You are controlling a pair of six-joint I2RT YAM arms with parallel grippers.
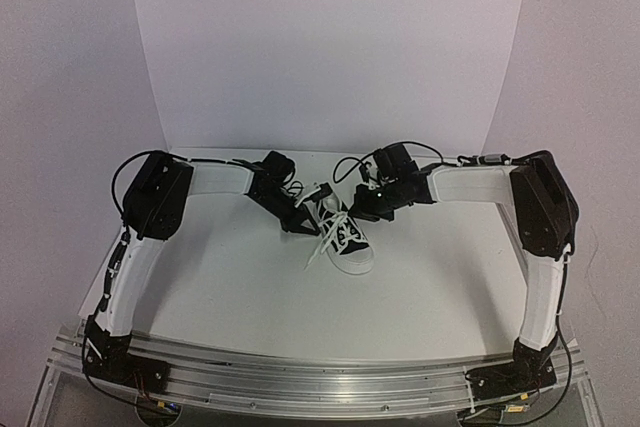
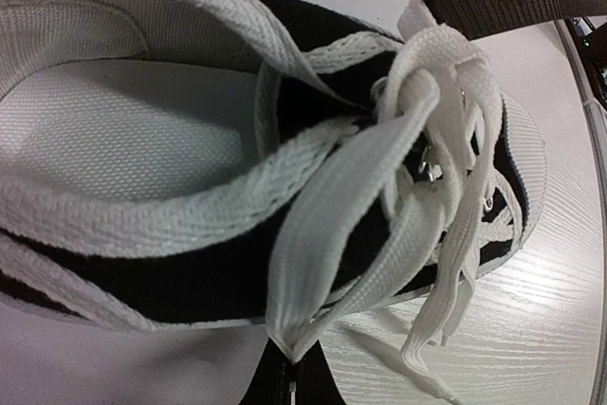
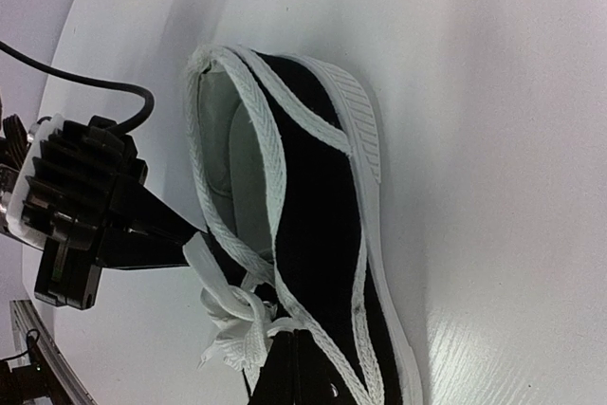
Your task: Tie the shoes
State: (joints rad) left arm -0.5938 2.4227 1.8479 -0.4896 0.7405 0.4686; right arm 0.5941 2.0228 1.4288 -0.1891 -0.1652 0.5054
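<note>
The shoe (image 1: 348,237), a small black sneaker with a white sole and toe cap, stands mid-table with its toe toward the near edge. Its white laces (image 1: 322,243) are bunched in a knot over the tongue, and loose ends trail off the left side. My left gripper (image 2: 290,359) is shut on a folded loop of lace (image 2: 322,234) at the shoe's left. Its dark fingers (image 3: 142,234) hold that lace, still slack, in the right wrist view. My right gripper (image 3: 302,334) is shut on the other lace strand (image 3: 248,329) at the knot, from the shoe's right side.
The white table (image 1: 250,277) stretches out around the shoe, with a white backdrop (image 1: 330,47) curving up behind it. Both arms reach inward, and their wrists (image 1: 275,177) crowd the space just behind the shoe. A metal rail (image 1: 320,377) runs along the near edge.
</note>
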